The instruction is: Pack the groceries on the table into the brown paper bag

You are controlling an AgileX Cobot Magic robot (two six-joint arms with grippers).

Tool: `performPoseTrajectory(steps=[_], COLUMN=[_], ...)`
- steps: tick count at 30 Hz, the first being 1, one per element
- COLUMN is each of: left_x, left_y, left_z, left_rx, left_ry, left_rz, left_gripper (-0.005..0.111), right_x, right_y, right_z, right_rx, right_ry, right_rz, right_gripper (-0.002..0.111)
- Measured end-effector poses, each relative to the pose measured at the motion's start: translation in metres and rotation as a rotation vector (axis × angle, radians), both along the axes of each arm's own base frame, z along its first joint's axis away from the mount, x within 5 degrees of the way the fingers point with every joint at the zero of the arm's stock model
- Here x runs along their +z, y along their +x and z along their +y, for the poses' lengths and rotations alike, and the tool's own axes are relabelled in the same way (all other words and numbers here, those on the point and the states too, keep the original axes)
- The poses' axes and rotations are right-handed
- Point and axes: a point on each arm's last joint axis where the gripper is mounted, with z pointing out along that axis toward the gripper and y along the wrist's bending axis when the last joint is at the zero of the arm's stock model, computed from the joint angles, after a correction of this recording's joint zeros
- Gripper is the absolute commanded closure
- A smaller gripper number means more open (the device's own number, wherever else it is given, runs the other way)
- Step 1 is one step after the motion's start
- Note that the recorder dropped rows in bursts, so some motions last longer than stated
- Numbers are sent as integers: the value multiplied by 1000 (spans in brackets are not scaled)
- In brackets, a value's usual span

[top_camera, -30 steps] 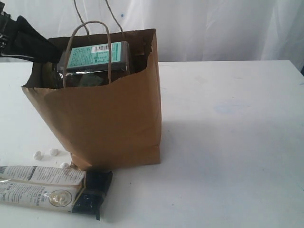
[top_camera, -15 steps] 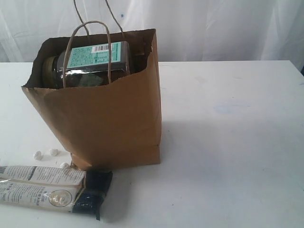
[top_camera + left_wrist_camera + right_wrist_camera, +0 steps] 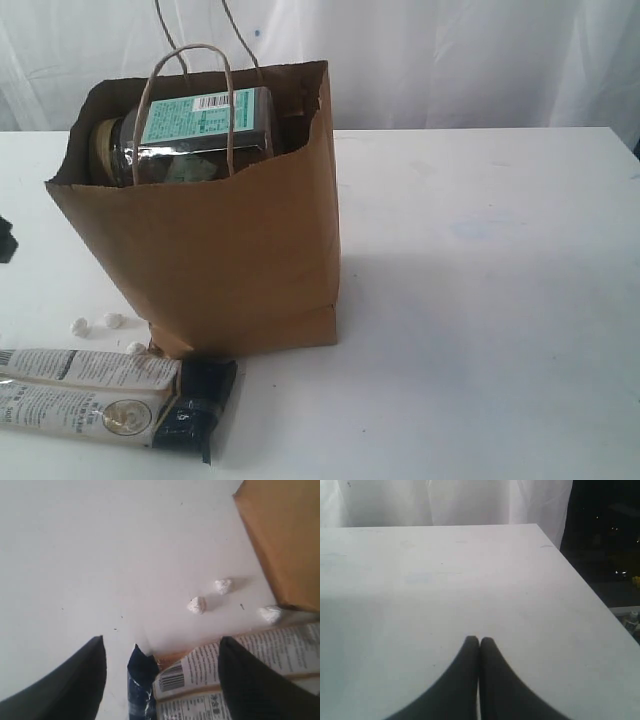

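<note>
The exterior view shows the bag (image 3: pixel 230 260) upright on the counter (image 3: pixel 480 300), a jar (image 3: pixel 190 130) lying in its mouth and the packet (image 3: pixel 100 395) flat just before its base. The left wrist view shows the left fingers (image 3: pixel 85 680): spread wide, holding nothing, the packet's dark end between them. The right wrist view shows the right fingers (image 3: pixel 470 680) pressed together over the counter.
</note>
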Motion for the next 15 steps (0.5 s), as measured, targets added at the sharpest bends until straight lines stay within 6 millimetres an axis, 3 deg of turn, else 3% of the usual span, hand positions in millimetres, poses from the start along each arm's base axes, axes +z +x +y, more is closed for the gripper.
performPoseTrajectory(steps=[3, 6, 15], left_x=[-33, -54, -84], left_y=[3, 7, 21], left_z=[-2, -4, -6], left_rx=[58, 133, 162], left_ry=[-57, -131, -155], left_rz=[-11, -9, 46], left_gripper=[40, 40, 40], right_x=[0, 0, 0], right_y=[0, 0, 0], right_z=[0, 0, 0], right_rx=[0, 0, 0], right_ry=[0, 0, 0], right_rz=[0, 0, 0], right_gripper=[108, 108, 108])
